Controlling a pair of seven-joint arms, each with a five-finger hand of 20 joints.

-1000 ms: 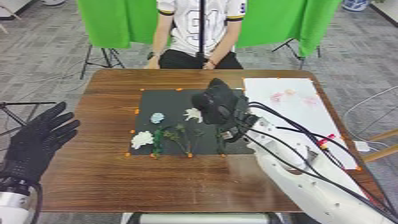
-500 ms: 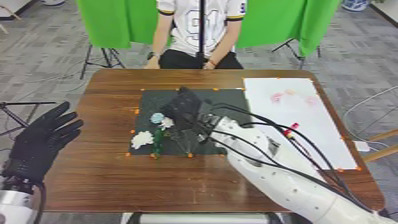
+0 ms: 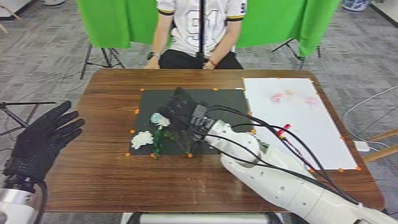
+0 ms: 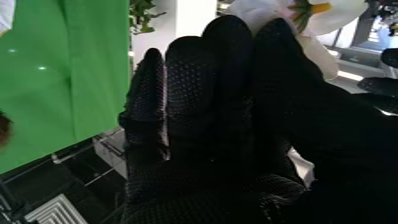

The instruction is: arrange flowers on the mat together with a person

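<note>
In the head view my right hand (image 3: 180,106) is low over the dark mat (image 3: 218,95), its fingers closed on a flower. Close by its left side lies a pale blue and white bloom (image 3: 160,119). Lower left on the mat is a white flower (image 3: 142,139), beside green stems (image 3: 158,144). Thin stems (image 3: 185,142) fan out below the hand. My left hand (image 3: 40,142) stands open off the table's left side. In the right wrist view, a white bloom with a yellow centre (image 4: 306,10) shows beyond the fingertips of my right hand (image 4: 213,115).
A white sheet (image 3: 306,120) with pink blooms (image 3: 289,95) lies right of the mat, partly under the right arm and its cables. The brown table (image 3: 98,115) extends around the mat, with small orange markers along the mat's edges.
Since a second ago my right hand has moved left and slightly down across the mat, and the white flower beside it has shifted left toward the pale blue one. My left hand has barely moved.
</note>
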